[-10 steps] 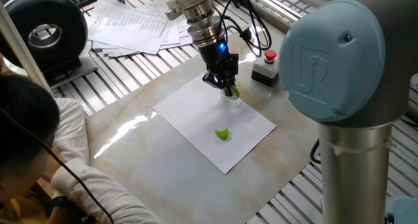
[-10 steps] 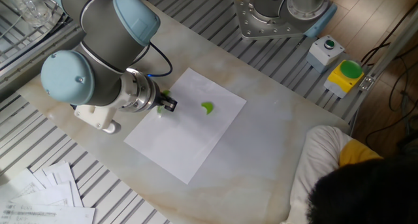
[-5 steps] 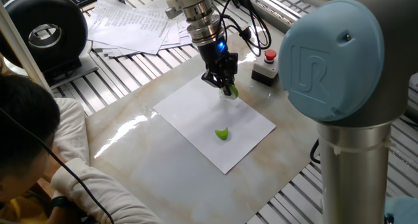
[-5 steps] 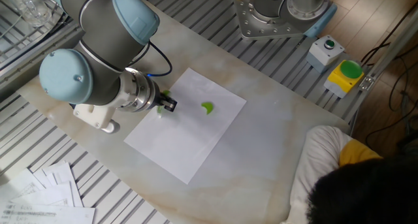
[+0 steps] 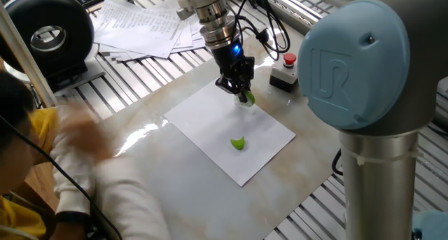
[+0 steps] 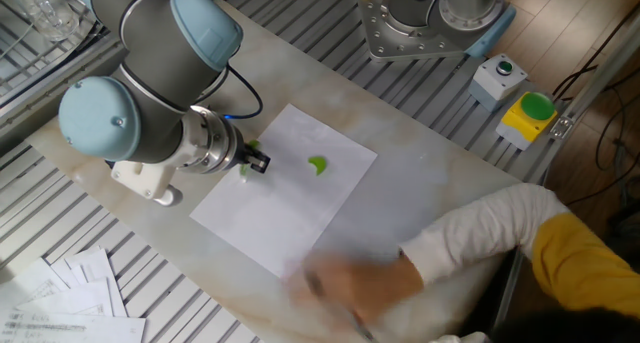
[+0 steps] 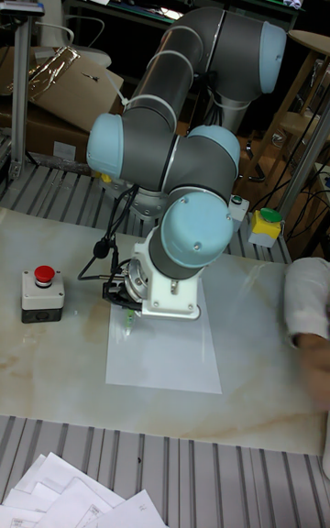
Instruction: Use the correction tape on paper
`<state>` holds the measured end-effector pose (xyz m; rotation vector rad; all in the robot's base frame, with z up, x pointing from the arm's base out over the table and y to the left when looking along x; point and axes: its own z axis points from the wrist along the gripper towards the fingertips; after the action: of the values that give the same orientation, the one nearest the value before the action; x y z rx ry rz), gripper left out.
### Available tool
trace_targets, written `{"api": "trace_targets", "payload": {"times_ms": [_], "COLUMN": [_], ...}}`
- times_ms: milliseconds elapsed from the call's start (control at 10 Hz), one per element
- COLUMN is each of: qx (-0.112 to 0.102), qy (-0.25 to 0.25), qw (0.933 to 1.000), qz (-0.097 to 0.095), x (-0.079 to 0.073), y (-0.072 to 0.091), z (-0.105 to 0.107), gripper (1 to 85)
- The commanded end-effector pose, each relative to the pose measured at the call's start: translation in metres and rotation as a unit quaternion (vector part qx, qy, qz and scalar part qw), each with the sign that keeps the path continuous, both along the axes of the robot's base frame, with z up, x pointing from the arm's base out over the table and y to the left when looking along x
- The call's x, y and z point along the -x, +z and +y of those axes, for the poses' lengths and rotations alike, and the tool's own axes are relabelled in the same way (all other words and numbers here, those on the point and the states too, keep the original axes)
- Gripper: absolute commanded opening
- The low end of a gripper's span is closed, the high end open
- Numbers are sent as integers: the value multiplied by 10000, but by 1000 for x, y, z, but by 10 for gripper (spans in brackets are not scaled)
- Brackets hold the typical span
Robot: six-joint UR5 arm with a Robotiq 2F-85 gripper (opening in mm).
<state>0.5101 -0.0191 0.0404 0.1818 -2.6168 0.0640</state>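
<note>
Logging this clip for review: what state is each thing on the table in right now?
Two-finger gripper: shut on a green correction tape dispenser, tip at the sheet.
Blank white paper sheet: flat on the table.
Small green crescent piece: lying loose on the sheet.
Person's white-sleeved arm: reaching in, blurred.

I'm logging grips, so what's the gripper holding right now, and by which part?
The gripper is shut on a small green correction tape, gripping its upper end; its lower end points at the paper.

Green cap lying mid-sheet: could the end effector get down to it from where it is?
Probably yes: the green cap lies alone on the paper, nothing over it. But the end effector already grips a green-tipped tool.
</note>
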Motion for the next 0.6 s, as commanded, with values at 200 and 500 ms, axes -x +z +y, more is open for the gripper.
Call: {"api": "trace_targets", "payload": {"times_ms": [200,500], "qx": [41,52], "qy": [12,-11], "qw": [10000,10000], "qz": [-29,-1], "x": [1,2], "y": [-3,0], "z": [-1,3], "gripper": [10,10]}}
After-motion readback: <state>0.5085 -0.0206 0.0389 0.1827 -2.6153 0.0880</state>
